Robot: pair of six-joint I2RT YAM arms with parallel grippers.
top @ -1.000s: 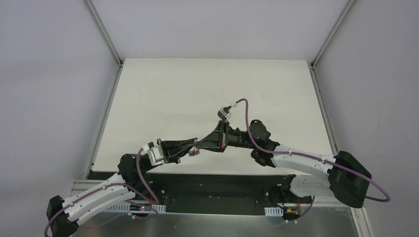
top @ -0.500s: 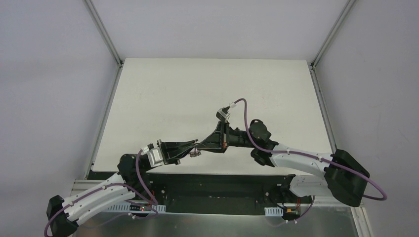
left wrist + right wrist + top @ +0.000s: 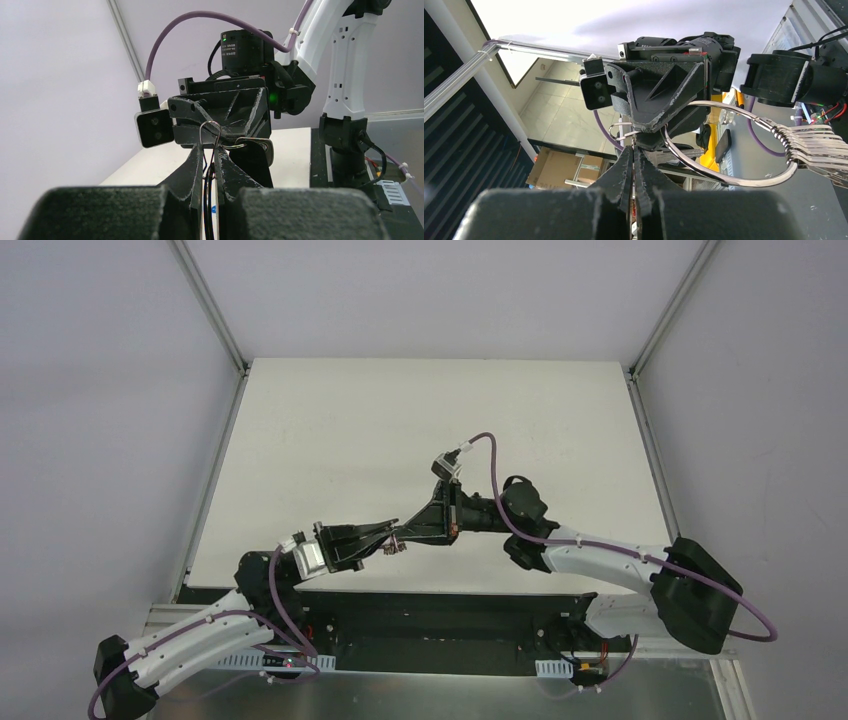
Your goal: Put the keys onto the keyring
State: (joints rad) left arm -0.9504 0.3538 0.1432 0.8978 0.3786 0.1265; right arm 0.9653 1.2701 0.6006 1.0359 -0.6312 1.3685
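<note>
1. Both hands are closed and meet tip to tip in the air. Your left hand (image 3: 210,162) pinches a small wire loop (image 3: 210,122), which stands up from between its fingers. Your right hand (image 3: 633,152) is shut tight with its tips directly at the same loop. Whether it really grips the wire, I cannot tell.
2. From this meeting point the keyring (image 3: 729,185) hangs off toward the table's near edge, beside the fingertips of both hands. A ridged metal piece (image 3: 811,150) sits on the part of the ring farthest from the fingertips.
3. One dark-headed key (image 3: 260,146) lies just beside the right fingers, with its long axis across the line of the two hands. I judge it hangs on the wire already, but this is not sure. The blue-headed key shows in no view.
4. For the next move the direction matters most, I think. A key must slide along the wire from the loop toward the big ring, and your right hand is near enough to guide it.
5. Under the hands is the near part of the white tabletop (image 3: 400,420). Grey walls (image 3: 100,440) and metal corner posts (image 3: 205,305) close the room.
</note>
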